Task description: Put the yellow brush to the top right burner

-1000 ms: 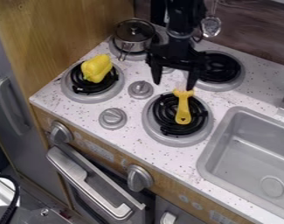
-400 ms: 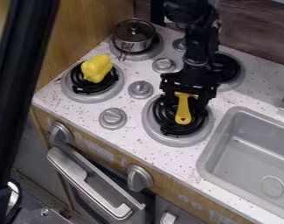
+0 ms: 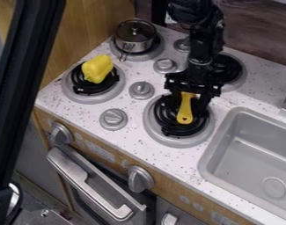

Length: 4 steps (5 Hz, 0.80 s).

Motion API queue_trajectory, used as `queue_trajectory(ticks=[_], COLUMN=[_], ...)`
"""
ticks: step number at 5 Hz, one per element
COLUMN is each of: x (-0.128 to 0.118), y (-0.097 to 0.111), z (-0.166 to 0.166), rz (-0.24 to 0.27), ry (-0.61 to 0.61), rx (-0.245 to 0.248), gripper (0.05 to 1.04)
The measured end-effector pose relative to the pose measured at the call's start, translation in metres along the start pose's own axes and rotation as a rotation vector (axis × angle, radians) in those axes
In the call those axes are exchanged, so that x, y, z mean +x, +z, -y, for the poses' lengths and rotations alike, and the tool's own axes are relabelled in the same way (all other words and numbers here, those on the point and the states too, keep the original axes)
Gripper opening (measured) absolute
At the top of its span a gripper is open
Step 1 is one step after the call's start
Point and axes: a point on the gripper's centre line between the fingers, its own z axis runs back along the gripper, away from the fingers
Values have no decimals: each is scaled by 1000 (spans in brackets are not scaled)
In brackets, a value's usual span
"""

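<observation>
Over the lower right burner [image 3: 179, 139] of the speckled worktop [image 3: 168, 160], the black gripper [image 3: 189, 99] hangs at the upper end of the yellow brush [image 3: 185, 112], which lies on that burner's black coil, its holed handle end toward the oven side. Dark parts overlap dark coil there, so I cannot tell whether the jaws are released or clenched on the brush. The top right burner [image 3: 239, 79] is partly behind the arm. A yellow lump [image 3: 97, 69] sits on the lower left burner [image 3: 74, 94], a lidded pot [image 3: 135, 37] on the upper left.

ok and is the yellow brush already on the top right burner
No, the yellow brush lies on the lower right burner, nearer the oven front.
</observation>
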Motion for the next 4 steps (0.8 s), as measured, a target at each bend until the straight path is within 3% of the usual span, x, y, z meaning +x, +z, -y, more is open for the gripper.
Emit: queue_trajectory(ticks=[1,3,4], x=[-1,2,16], y=[1,3,10], z=[1,-3,1], rz=[3,26,90], ry=[-11,-81,-169], rx=[9,55,60], gripper=[388,337,337])
